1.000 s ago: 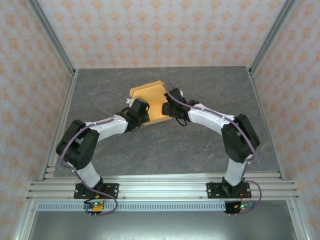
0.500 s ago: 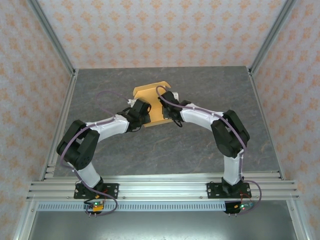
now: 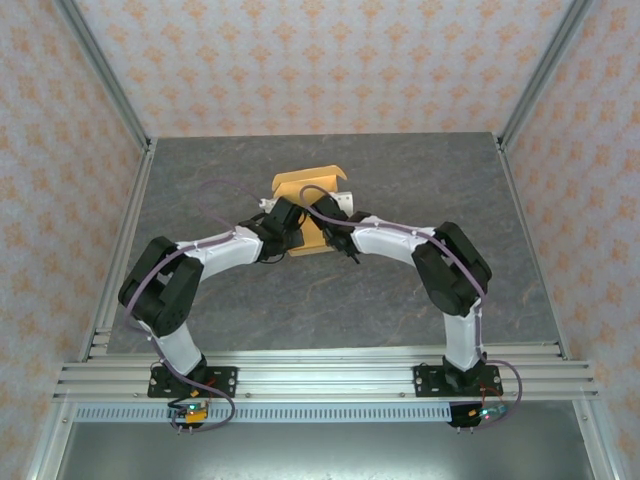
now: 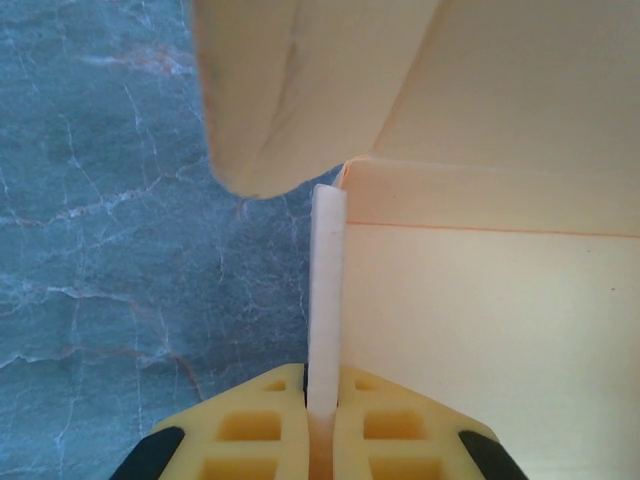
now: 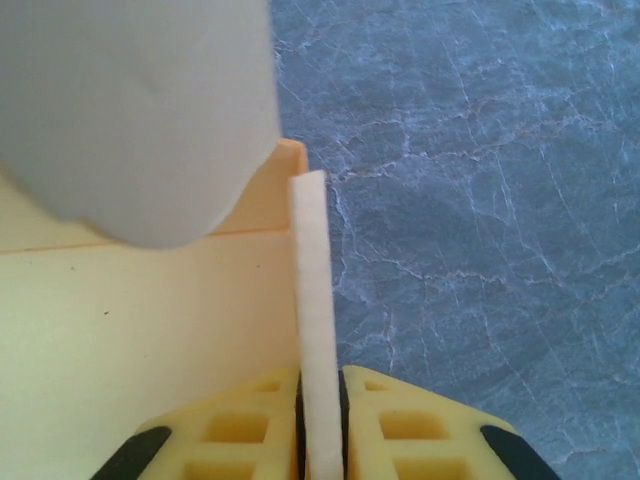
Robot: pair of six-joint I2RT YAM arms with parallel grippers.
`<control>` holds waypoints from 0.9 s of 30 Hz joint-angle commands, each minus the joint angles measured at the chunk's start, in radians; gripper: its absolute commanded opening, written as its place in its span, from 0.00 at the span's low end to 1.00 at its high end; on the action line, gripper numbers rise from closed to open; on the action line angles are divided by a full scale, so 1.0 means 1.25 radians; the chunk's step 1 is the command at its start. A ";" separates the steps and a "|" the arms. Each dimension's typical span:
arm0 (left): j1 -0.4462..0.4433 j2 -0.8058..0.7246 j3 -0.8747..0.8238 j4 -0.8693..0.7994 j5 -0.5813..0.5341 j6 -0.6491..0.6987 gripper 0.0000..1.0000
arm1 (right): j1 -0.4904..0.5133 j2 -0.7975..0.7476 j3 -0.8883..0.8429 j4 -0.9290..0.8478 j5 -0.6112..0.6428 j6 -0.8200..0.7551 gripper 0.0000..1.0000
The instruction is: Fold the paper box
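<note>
Two by two, found the arm bases bolted to the near aluminium rail [image 3: 320, 372]; traced the left arm [image 3: 215, 252] and the right arm [image 3: 400, 240] inward over the grey marbled table [image 3: 330, 300] to its middle; met the left gripper [image 3: 292, 226] and the right gripper [image 3: 328, 226] there, close together, one at each side of the paper box [image 3: 306, 187].

From the left wrist, saw the left fingers [image 4: 250, 432], yellow, clenched on a thin upright side wall [image 4: 326, 290] of the box; made out a flat creased panel [image 4: 480, 340] just right of that wall and a raised flap [image 4: 290, 90] curling over beyond it; marbled surface at left.

From the right wrist, saw a similar placing; found the right fingers [image 5: 400, 432] loosely astride the opposite wall [image 5: 312, 300], also upright; base panel [image 5: 140, 320] at left, a blurred pale flap [image 5: 130, 110] looming above it, marble at right.

Could not tell whether the box rested on the table or hung just clear of it.

Farther off, noted more tabletop, then orange-patterned walls [image 3: 320, 60] closing the back.
</note>
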 commanded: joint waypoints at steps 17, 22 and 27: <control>-0.002 0.022 0.048 -0.082 -0.084 -0.002 0.00 | -0.039 -0.407 -0.284 0.170 -0.151 0.103 0.52; -0.003 0.016 0.046 -0.073 -0.068 -0.010 0.00 | -0.047 -0.303 -0.208 0.176 -0.237 0.027 0.58; -0.003 0.001 0.043 -0.080 -0.047 -0.023 0.00 | -0.047 -0.203 -0.145 0.194 -0.221 -0.011 0.58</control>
